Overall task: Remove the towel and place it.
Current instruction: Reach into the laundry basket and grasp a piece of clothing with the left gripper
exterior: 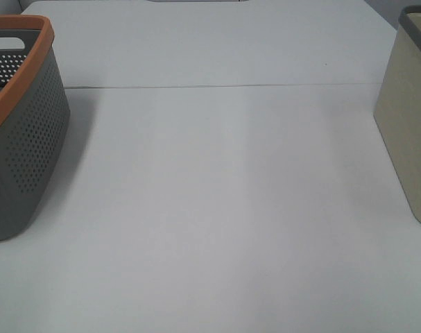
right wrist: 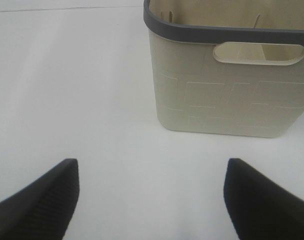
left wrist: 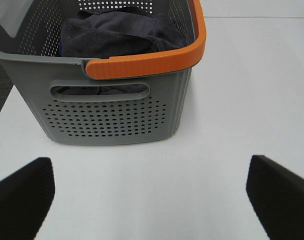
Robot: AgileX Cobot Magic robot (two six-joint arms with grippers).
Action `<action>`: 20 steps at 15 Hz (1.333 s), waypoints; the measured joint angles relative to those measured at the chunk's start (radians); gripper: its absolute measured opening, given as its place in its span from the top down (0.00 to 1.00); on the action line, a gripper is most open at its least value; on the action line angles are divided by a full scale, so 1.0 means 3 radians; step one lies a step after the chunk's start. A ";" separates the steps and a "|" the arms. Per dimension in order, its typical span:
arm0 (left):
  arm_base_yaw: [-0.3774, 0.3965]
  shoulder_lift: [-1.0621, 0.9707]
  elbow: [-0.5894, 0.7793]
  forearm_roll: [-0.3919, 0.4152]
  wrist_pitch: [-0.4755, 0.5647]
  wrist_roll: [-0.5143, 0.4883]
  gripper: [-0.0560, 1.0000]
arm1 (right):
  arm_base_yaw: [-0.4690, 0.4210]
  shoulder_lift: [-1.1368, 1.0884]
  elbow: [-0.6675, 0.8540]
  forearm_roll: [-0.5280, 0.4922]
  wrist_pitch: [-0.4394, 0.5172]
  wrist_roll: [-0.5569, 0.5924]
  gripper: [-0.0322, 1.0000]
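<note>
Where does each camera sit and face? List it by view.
Exterior high: mounted high, looking down on the table, grey basket left, beige bin right; no arm shows.
Left wrist: on the left arm, facing the basket with the towel inside; open left gripper shows.
Right wrist: on the right arm, facing the bin; open right gripper shows.
Shared: exterior and left wrist, the basket; exterior and right wrist, the bin.

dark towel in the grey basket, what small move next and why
Probably lift the open left gripper over the orange rim of the grey perforated plastic basket: the dark grey towel lies inside, and the gripper sits short of it, empty.
</note>
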 joint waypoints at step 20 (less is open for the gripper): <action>0.0000 0.0000 0.0000 0.0000 0.0000 0.0000 0.02 | 0.0000 0.0000 0.0000 0.0000 0.0000 0.0000 0.28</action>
